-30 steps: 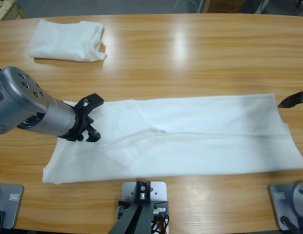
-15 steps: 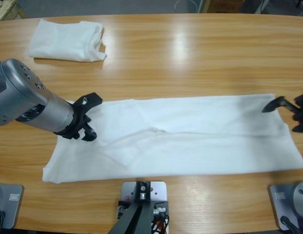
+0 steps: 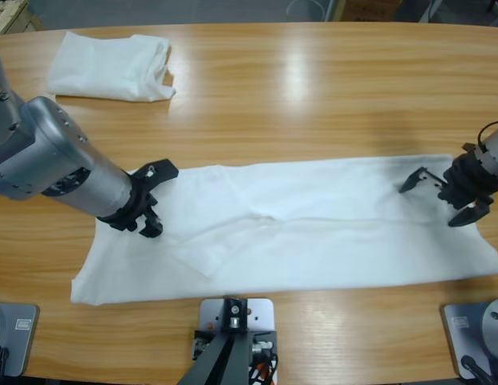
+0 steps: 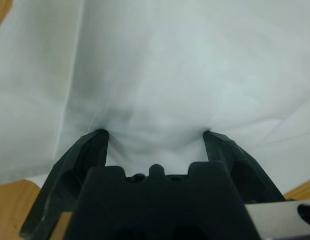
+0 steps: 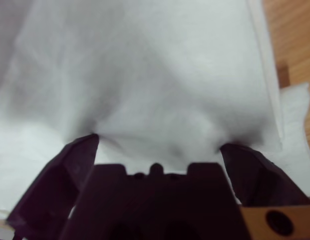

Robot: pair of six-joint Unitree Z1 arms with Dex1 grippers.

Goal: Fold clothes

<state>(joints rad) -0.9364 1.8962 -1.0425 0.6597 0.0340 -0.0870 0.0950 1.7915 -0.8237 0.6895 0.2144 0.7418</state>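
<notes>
White cotton: your shirt (image 3: 313, 224) lies folded into a long band across the near half of the wooden table (image 3: 313, 96), running almost from one end to the other, with a diagonal crease left of its middle. Look to its left end: your left gripper (image 3: 149, 199) sits over the cloth there, jaws spread wide, and in the left wrist view both tips (image 4: 97, 137) press down into the fabric (image 4: 159, 75), which dimples around them. At the right end your right gripper (image 3: 445, 196) is over the shirt too, jaws likewise spread; the right wrist view shows its tips (image 5: 87, 142) sunk into the cloth (image 5: 145, 65), nothing pinched between them. Well apart, at the far left corner of the table, a second white shirt (image 3: 111, 66) rests as a folded bundle.
</notes>
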